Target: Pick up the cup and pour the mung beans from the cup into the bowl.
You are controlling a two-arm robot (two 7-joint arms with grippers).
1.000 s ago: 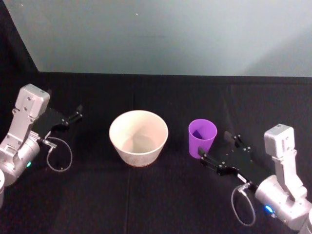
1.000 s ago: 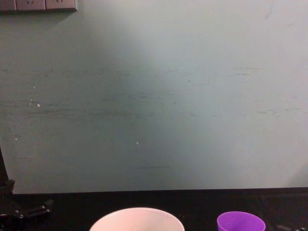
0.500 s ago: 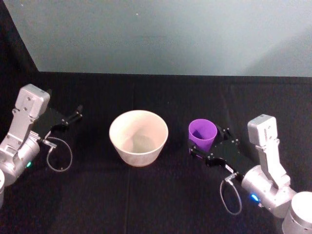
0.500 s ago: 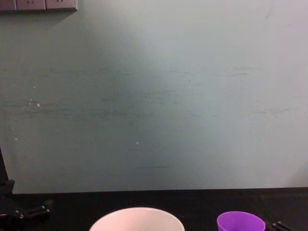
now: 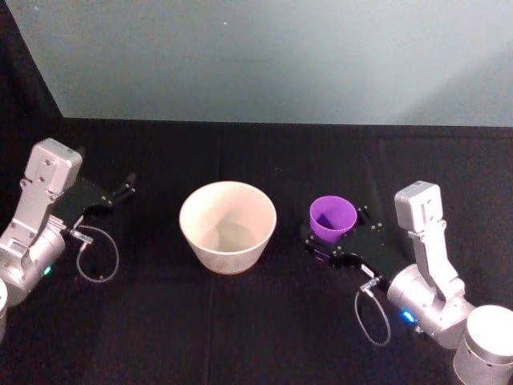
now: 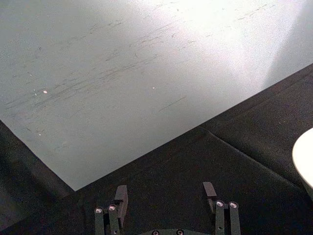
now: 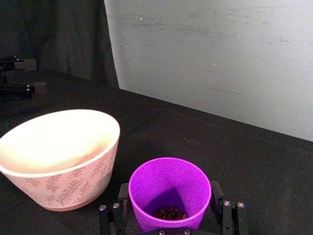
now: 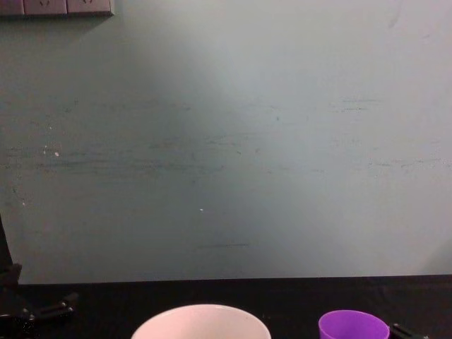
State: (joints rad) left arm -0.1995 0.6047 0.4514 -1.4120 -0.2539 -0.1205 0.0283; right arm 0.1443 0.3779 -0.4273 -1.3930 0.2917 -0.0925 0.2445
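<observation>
The purple cup stands upright on the black table, right of the bowl. In the right wrist view a small heap of mung beans lies in the bottom of the cup. My right gripper is open, with one finger on each side of the cup's lower wall. Both of these fingers show beside the cup. The pale bowl has a leaf pattern and looks empty. My left gripper is parked open at the far left, away from the bowl.
A black cloth covers the table, which ends at a pale grey-green wall behind. A cable loop hangs by the left arm. The chest view shows the bowl's rim, the cup's rim and wall sockets.
My right gripper has slid left toward the cup and now has its fingers on both sides of it. Cup, bowl and left arm have not moved.
</observation>
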